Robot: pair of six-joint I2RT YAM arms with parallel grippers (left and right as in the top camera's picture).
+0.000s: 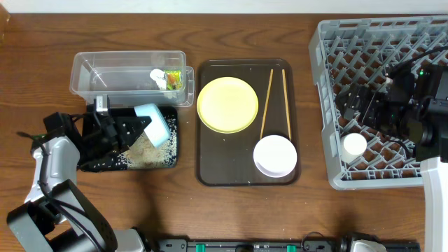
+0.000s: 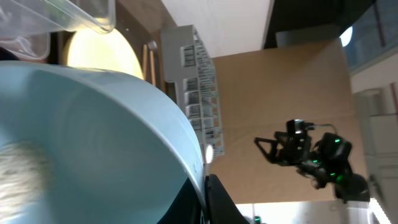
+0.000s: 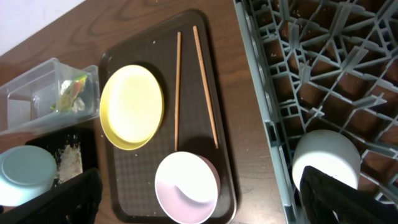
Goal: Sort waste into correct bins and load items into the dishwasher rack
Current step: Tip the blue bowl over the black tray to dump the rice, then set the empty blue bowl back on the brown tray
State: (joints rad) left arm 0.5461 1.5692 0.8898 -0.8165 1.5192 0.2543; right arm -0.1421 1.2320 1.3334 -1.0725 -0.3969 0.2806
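Observation:
My left gripper (image 1: 142, 126) is shut on the rim of the light blue bowl (image 1: 155, 122), holding it tilted over the black tray (image 1: 94, 162), where rice scraps (image 1: 143, 150) lie. In the left wrist view the bowl (image 2: 93, 137) fills most of the frame's left half, its rim between the fingers (image 2: 205, 199). The green-and-orange wrapper (image 1: 170, 79) lies in the clear tub (image 1: 105, 70). The yellow plate (image 1: 227, 103), two chopsticks (image 1: 267, 101) and the white bowl (image 1: 275, 155) sit on the brown tray. The white cup (image 1: 354, 144) stands in the grey rack (image 1: 371, 42). My right gripper (image 1: 353, 108) is open and empty above the rack, next to the cup (image 3: 325, 158).
The brown serving tray (image 1: 210, 168) lies between the bins and the rack. The right wrist view shows the plate (image 3: 132, 107), the white bowl (image 3: 186, 186), the chopsticks (image 3: 177, 87) and the rack's edge (image 3: 267, 124). Bare wooden table runs along the front.

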